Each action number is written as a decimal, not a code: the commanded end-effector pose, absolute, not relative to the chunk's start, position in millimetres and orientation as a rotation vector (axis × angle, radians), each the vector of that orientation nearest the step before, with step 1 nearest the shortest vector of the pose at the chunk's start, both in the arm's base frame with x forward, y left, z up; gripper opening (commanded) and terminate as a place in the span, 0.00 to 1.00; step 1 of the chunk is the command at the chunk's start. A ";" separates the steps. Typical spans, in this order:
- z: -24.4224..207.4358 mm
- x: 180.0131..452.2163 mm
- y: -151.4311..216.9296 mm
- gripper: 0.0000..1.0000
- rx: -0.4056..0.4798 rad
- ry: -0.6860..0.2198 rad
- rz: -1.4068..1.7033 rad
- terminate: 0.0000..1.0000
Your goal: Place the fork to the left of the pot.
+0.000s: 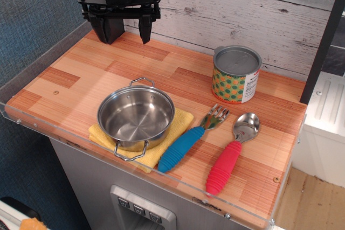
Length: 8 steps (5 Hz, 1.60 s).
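Note:
The fork point(188, 141) lies on the wooden tabletop just right of the pot, its ribbed blue handle toward the front edge and its metal tines pointing back right. The pot point(136, 116) is a shallow shiny steel one with two wire loop handles, standing empty on a yellow cloth point(156, 154). My gripper point(127, 29) hangs above the back left of the table, well away from the fork and the pot. Its two black fingers point down, spread apart, with nothing between them.
A red-handled spoon point(230, 155) lies parallel to the fork on its right. A green-and-orange patterned tin can point(235, 74) stands at the back right. A clear acrylic rim point(32, 125) runs along the table's front and left edges. Bare wood lies left of the pot.

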<state>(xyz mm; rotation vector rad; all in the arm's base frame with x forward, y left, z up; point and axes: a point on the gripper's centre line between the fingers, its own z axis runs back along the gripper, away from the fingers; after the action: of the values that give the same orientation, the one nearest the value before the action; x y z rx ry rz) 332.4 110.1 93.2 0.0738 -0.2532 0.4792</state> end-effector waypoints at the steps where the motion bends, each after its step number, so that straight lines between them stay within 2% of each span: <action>1: 93.2 332.4 110.1 1.00 0.074 -0.253 0.479 0.00; 3: 113.6 327.1 85.4 1.00 0.082 -0.218 0.156 0.00; 4: 117.3 327.7 71.9 1.00 0.063 -0.164 -0.033 0.00; 6: 114.9 314.8 27.2 1.00 0.010 -0.082 -0.215 0.00; 7: 110.9 306.3 7.3 1.00 -0.026 -0.061 -0.252 0.00; 8: 102.3 297.7 -6.3 1.00 -0.023 -0.055 -0.307 0.00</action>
<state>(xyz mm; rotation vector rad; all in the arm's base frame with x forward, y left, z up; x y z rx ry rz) 297.0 -8.5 85.5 -0.0308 0.0002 -0.3011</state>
